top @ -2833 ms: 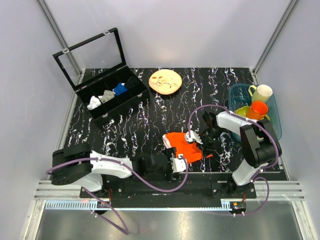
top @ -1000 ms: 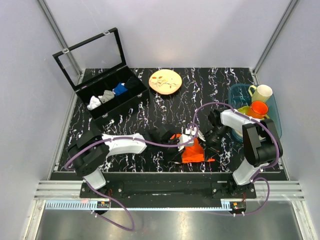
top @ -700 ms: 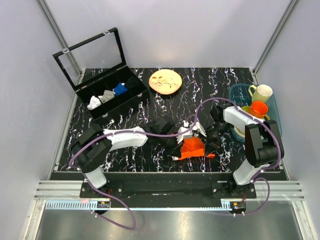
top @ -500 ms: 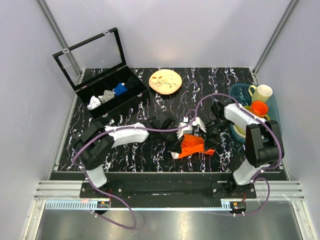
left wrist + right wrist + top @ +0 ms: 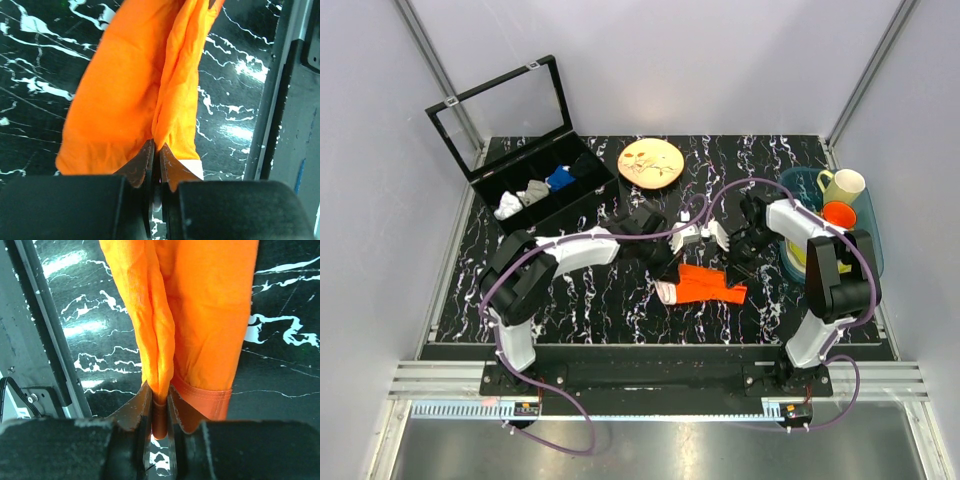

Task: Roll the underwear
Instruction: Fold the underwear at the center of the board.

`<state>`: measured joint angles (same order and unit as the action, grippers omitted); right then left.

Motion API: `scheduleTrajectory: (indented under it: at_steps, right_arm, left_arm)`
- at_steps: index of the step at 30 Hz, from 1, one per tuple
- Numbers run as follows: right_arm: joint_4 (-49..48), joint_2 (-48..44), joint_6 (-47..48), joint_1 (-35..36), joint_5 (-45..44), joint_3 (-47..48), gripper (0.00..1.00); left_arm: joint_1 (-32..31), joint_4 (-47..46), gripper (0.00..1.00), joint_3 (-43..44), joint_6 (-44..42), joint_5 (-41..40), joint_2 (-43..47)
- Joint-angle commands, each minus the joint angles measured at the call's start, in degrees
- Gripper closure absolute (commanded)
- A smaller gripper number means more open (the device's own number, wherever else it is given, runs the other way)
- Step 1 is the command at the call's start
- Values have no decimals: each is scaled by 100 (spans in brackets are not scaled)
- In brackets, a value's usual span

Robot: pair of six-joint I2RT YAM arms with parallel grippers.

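Note:
The underwear [image 5: 702, 283], bright orange with a white band at its left end, hangs stretched between my two grippers just above the black marbled table. My left gripper [image 5: 675, 267] is shut on the underwear's left edge; in the left wrist view the fabric [image 5: 140, 85] runs away from the closed fingertips [image 5: 156, 152]. My right gripper [image 5: 736, 266] is shut on a fold at the right edge. In the right wrist view an orange fold [image 5: 155, 330] is pinched between the fingertips [image 5: 159, 399], beside the stitched hem [image 5: 205, 397].
A black organizer box [image 5: 535, 190] with its lid up holds small rolled garments at the back left. A patterned plate [image 5: 651, 163] lies at the back centre. A blue tub [image 5: 798, 182] at the right holds an orange cup [image 5: 839, 214] and a cream mug [image 5: 847, 185].
Both grippers have moved toward the far side of the table with the underwear. The garment, bunched a second ago, now spreads wider between them.

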<state>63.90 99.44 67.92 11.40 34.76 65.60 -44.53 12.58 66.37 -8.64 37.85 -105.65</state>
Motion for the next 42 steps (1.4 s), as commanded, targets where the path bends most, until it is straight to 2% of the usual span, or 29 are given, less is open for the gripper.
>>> scheduleTrajectory:
  at_steps: [1, 9, 17, 22, 25, 26, 28, 33, 35, 36, 42]
  right_arm:
    - [-360, 32, -341, -59, -180, 146, 80]
    - [-729, -30, -630, -85, -418, -82, 78]
    - [-1265, -398, -1166, -138, -567, -338, 65]
    - [-1582, -881, -1500, -199, -620, -417, 62]
    - [-1837, -1154, -1720, -313, -646, -478, 59]
    - [-1994, -1216, -1843, -348, -638, -522, 59]
    - [-2118, -1339, -1966, -454, -655, -566, 57]
    - [-2259, -1707, -1888, -525, -393, -838, 58]
    - [-2137, -1883, -1590, -533, -59, -978, 58]
    - [-2014, -2067, -1415, -525, 395, -1014, 58]
    - [-1468, -2762, 79, -516, 1532, -1409, 57]
  left_arm:
    - [50, 227, 92, 499, -216, -347, -184]
    - [50, 561, 91, 983, -463, -804, -588]
    - [59, 658, 90, 1238, -480, -1200, -931]
    - [59, 579, 86, 1238, -358, -1341, -993]
    - [59, 448, 75, 1151, -235, -1446, -941]
    - [76, 412, 69, 1124, -199, -1490, -923]
    - [94, 298, 65, 1045, -59, -1526, -862]
    - [191, -1, 46, 913, 310, -1692, -616]
    - [217, -97, 43, 869, 381, -1675, -440]
    - [226, -133, 39, 852, 459, -1693, -370]
    - [287, -580, 33, 483, 741, -1789, 473]
